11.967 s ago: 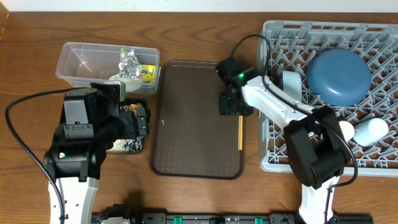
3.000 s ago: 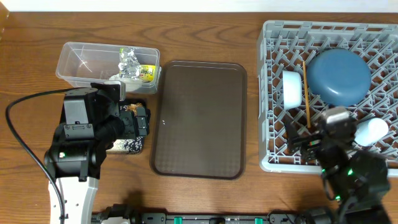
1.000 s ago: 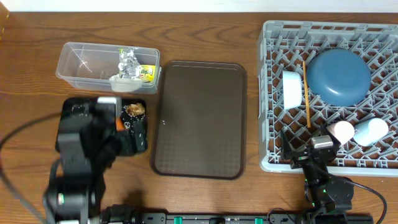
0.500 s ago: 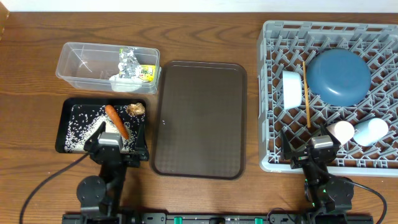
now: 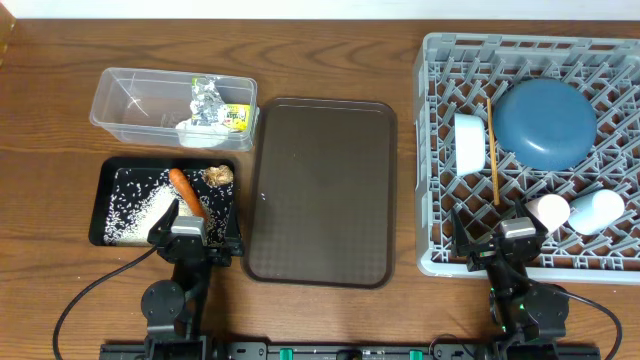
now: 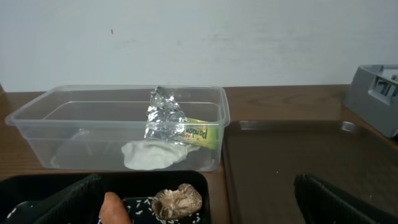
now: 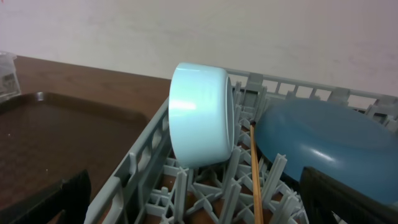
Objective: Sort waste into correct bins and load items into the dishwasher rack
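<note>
Finds the wooden chopsticks [image 5: 492,150] in the dishwasher rack [image 5: 440,60], long axis running 12 to 6, between white bowl [image 5: 467,142] and blue bowl [image 5: 545,120]. Places them at 12 o'clock of the right tool [image 5: 497,232], released and empty. Notes left tool [image 5: 197,220] likewise released.

The left arm [image 5: 165,300] is folded low at the near side, with its links stacked beneath the wrist. The left gripper [image 5: 192,228] points away from the base, jaws spread wide. In the left wrist view, its dark fingers [image 6: 59,202] occupy the two lower corners. The right arm [image 5: 525,312] is folded in the same pose. The right gripper [image 5: 500,236] also points forward, jaws fully apart, and only the finger edges show in the right wrist view.
</note>
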Controlling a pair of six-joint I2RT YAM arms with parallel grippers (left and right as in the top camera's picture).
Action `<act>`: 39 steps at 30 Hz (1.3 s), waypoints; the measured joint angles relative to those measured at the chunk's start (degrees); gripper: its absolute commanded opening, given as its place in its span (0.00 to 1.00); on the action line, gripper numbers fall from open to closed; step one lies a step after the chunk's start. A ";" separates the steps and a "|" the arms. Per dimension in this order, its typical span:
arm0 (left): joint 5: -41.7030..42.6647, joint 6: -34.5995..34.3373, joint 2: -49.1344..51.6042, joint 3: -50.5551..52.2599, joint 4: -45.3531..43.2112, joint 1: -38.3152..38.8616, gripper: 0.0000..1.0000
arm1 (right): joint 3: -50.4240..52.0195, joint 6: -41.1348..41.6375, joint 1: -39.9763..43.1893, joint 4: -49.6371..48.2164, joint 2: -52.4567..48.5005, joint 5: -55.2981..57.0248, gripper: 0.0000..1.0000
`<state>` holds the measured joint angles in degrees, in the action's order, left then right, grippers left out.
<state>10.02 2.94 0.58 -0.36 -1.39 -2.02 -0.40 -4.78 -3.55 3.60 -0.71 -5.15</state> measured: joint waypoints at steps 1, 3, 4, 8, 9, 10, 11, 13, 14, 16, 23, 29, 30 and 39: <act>0.00 0.00 0.00 0.00 0.00 0.00 0.98 | 0.00 0.00 0.00 0.02 0.00 0.00 0.99; 0.00 0.00 0.00 0.00 0.00 0.02 0.98 | 0.00 0.00 0.00 0.02 0.00 0.00 0.99; 0.02 0.02 0.00 0.00 0.00 0.02 0.98 | 0.00 0.00 0.00 0.02 0.00 0.00 0.99; -0.15 0.07 0.00 0.00 0.55 0.04 0.98 | 0.00 0.00 0.00 0.02 0.00 0.00 0.99; -0.22 0.09 0.00 -0.04 0.96 0.07 0.98 | 0.00 0.00 0.00 0.02 0.00 0.00 0.99; -0.39 0.09 0.00 -0.13 1.40 0.13 0.98 | 0.02 0.00 0.00 0.02 0.00 0.00 0.99; -0.59 0.09 0.00 -0.22 1.49 0.17 0.98 | 0.00 0.00 0.00 0.02 0.00 0.00 0.99; -0.90 0.09 0.00 -0.26 1.55 0.22 0.98 | 0.00 0.00 0.00 0.02 0.00 0.00 0.99; -1.03 0.09 0.00 -0.26 1.60 0.22 0.98 | 0.00 0.00 0.00 0.02 0.00 0.00 0.99; -1.05 0.09 0.00 -0.28 1.62 0.22 0.98 | 0.00 0.00 0.00 0.02 0.00 0.00 0.99; -1.09 0.09 0.00 -0.31 1.70 0.22 0.98 | 0.00 0.00 0.00 0.02 0.00 0.00 0.99; -1.25 0.09 0.00 -0.31 1.73 0.22 0.98 | 0.00 0.00 0.00 0.02 0.00 0.00 0.99; -1.22 0.09 0.00 -0.31 1.75 0.22 0.98 | 0.00 0.00 0.00 0.02 0.00 0.00 0.99; -1.22 0.09 0.00 -0.33 1.75 0.22 0.98 | 0.00 0.00 0.00 0.02 0.00 0.00 0.99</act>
<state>8.80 3.03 0.58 -0.69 0.36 -1.80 -0.40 -4.78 -3.55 3.62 -0.71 -5.15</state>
